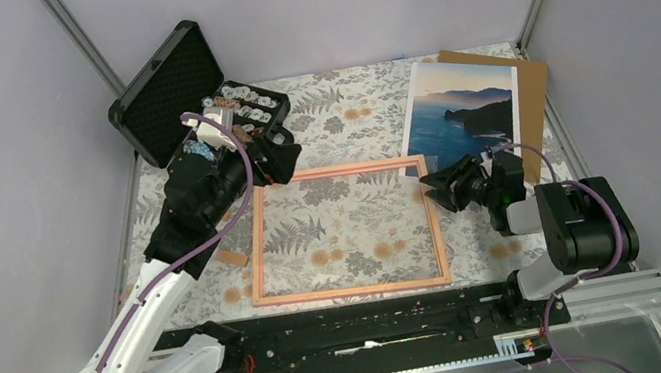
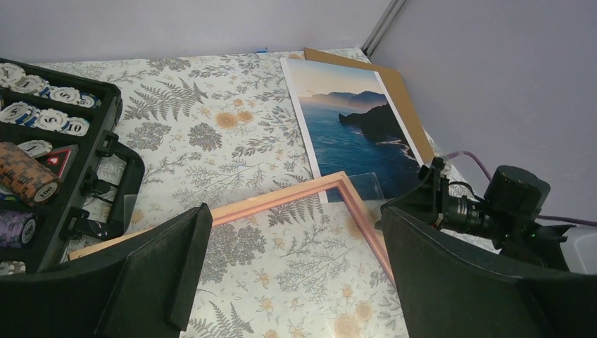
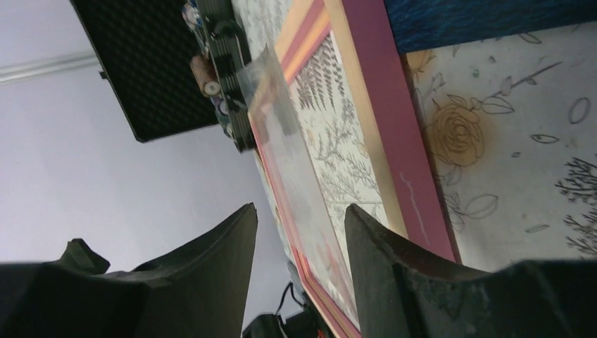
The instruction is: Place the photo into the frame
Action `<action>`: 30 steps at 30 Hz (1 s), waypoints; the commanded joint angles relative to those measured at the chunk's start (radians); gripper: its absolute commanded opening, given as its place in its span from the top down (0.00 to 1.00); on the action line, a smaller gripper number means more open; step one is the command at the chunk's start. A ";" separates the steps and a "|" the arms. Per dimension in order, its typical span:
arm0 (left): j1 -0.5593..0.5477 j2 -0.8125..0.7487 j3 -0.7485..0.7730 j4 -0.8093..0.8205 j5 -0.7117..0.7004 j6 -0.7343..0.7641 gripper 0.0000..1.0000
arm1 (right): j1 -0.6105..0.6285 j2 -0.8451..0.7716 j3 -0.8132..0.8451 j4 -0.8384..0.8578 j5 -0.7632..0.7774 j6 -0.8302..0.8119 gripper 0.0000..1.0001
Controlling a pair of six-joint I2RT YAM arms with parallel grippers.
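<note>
Right tool [image 3: 299,215] half parted at the frame's [image 1: 356,290] corner, left tool [image 2: 294,225] gaping wide, photo [image 1: 461,114] lying just beyond

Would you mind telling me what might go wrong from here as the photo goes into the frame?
The clear pane's corner pokes past the frame onto the photo; sliding the photo may drag it. The photo lies on a brown board, so the right gripper might pinch both. The left gripper sits near the open chip case and may bump it.
</note>
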 commanded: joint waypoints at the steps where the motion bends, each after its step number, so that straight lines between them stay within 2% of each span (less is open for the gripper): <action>1: 0.003 0.001 0.003 0.063 0.021 -0.005 0.01 | 0.082 0.031 -0.069 0.390 0.138 0.135 0.45; 5: 0.003 0.002 0.003 0.062 0.023 -0.007 0.01 | 0.195 0.113 -0.070 0.536 0.217 0.159 0.56; 8: 0.003 0.004 0.002 0.062 0.019 -0.005 0.01 | 0.210 0.166 -0.070 0.595 0.247 0.167 0.72; 10: 0.003 0.007 0.001 0.062 0.019 -0.005 0.01 | 0.205 0.182 -0.064 0.572 0.242 0.151 0.83; 13: 0.003 0.008 0.001 0.063 0.017 -0.003 0.01 | 0.181 0.171 0.002 0.396 0.156 0.081 1.00; 19: 0.003 0.012 0.001 0.062 0.018 -0.003 0.01 | 0.100 0.172 0.167 0.003 -0.176 -0.093 1.00; 24: 0.003 0.022 0.003 0.062 0.032 -0.010 0.01 | 0.087 0.171 0.275 -0.292 -0.260 -0.286 1.00; 30: 0.003 0.039 0.001 0.062 0.026 -0.007 0.01 | 0.084 0.220 0.297 -0.319 -0.323 -0.335 1.00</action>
